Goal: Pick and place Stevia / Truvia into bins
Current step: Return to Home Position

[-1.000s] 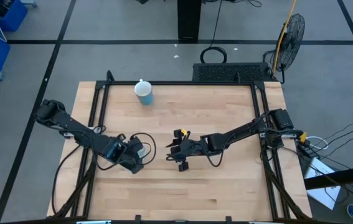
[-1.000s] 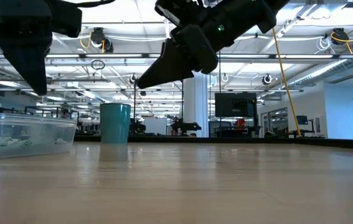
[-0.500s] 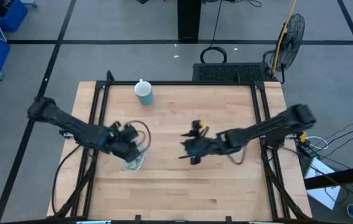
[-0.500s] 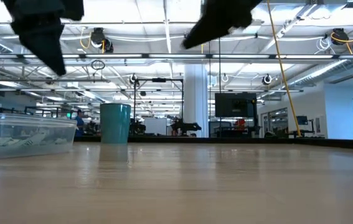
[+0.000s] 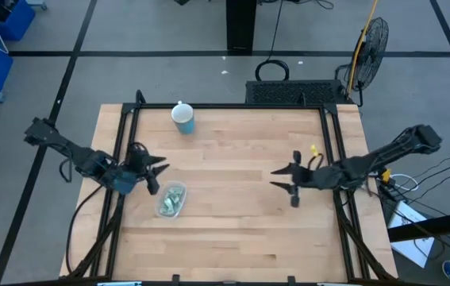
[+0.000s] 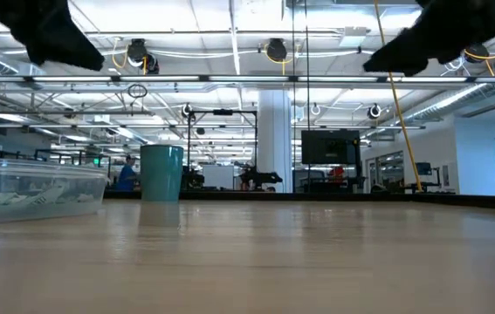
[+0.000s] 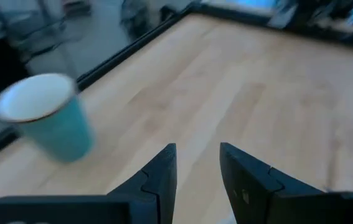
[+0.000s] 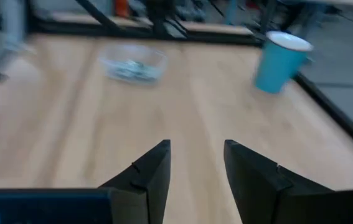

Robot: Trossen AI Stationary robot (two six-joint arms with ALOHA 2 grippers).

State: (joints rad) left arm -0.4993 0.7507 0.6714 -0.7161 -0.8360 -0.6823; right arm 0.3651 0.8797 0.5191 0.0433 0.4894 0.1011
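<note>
The clear oblong tub (image 5: pixel 171 199) stands on the wood table near its left side. Several pale green and white Stevia packets (image 5: pixel 172 196) lie inside it. The tub (image 8: pixel 132 64) also shows in the right wrist view, and in the low view the tub (image 6: pixel 33 187) is at the left. My left gripper (image 5: pixel 157 175) hovers open just left of the tub, toward the far side, holding nothing. My right gripper (image 5: pixel 282 185) hovers open over the table's right half, far from the tub and also holding nothing. Neither wrist view shows anything between the left gripper (image 7: pixel 198 167) or right gripper (image 8: pixel 196 163) fingers.
A blue-green cup (image 5: pixel 183 118) with a white inside stands near the far edge, left of centre; the cup (image 6: pixel 161 173) shows beyond the tub in the low view. Black rails (image 5: pixel 123 143) run along the table's left and right sides. Bare wood lies between the two grippers.
Both arms have drawn back and risen. My left gripper has left its place above the tub and gone toward the table's far side, uncovering the tub. My right gripper has gone from the table's middle toward the right edge. The tub has stayed where it was.
</note>
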